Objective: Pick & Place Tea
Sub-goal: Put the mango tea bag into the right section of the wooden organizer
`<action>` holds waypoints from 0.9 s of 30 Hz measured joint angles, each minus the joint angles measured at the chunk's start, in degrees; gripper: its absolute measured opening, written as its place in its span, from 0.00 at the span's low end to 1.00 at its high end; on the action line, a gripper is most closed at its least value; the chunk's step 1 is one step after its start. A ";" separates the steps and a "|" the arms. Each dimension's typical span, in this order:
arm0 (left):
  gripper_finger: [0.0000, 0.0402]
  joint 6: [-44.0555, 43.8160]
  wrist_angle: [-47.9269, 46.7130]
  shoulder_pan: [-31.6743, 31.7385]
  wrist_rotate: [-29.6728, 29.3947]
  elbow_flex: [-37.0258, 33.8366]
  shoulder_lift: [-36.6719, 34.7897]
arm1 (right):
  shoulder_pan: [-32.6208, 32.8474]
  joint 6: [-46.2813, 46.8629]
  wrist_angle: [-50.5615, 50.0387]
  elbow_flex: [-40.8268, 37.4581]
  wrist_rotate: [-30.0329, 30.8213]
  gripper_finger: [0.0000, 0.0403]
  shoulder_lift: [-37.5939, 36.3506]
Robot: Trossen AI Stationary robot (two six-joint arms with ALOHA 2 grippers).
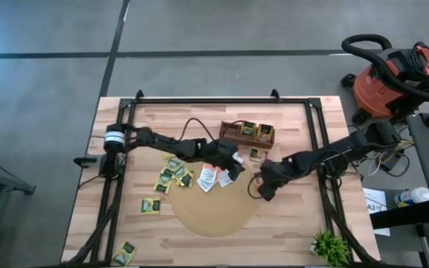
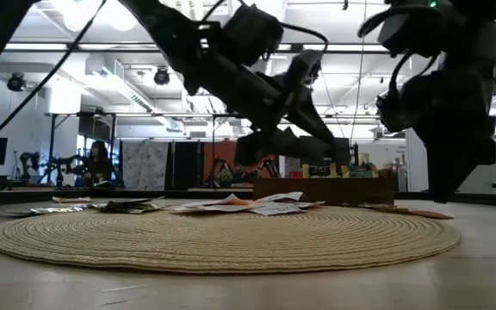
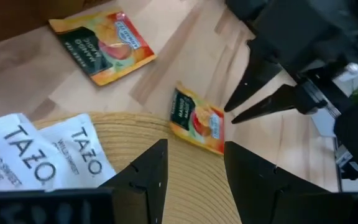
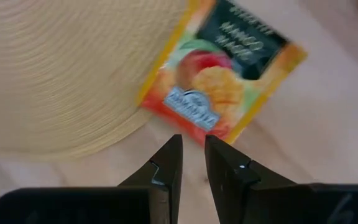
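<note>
Right wrist view shows the right hand (image 4: 192, 155) right over the near edge of an orange tea sachet (image 4: 219, 78), with its two fingers only a small gap apart and nothing between them. The sachet lies flat just ahead of that hand, one side on the rim of the round mat (image 4: 55, 74) and the rest on the bare wood of the counter (image 4: 328, 137). It sits crooked to the fingers, with one corner pointing at the gap. The left hand (image 3: 194, 162) is near too, and it sees the same sachet (image 3: 197, 120) a little way in front of its partly open, empty fingers. The right hand is the closer one, but I think the left one will do the picking. Another orange sachet (image 3: 101, 45) lies farther off, and white sachets (image 3: 36, 155) lie on the mat beside the left hand.
</note>
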 joint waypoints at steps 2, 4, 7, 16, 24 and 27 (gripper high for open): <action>0.38 0.00 -0.10 0.58 0.99 0.60 0.96 | 1.09 0.83 0.42 -0.18 2.90 0.16 0.53; 0.38 -0.01 0.31 1.12 2.50 1.29 2.09 | 1.79 0.85 0.65 -0.73 4.40 0.16 0.95; 0.38 -0.08 -0.01 1.62 5.35 2.12 3.49 | 2.69 -0.68 3.89 -2.12 4.69 0.16 1.56; 0.38 -0.42 0.35 2.16 6.09 1.84 4.14 | 3.25 -7.76 13.33 -5.44 9.33 0.15 3.02; 0.38 -0.73 -0.09 2.19 7.19 1.56 5.41 | 3.18 -12.41 14.01 -5.55 13.64 0.15 3.13; 0.38 -1.35 -0.07 2.19 7.18 1.73 6.64 | 3.17 -13.51 14.62 -5.56 13.63 0.15 3.22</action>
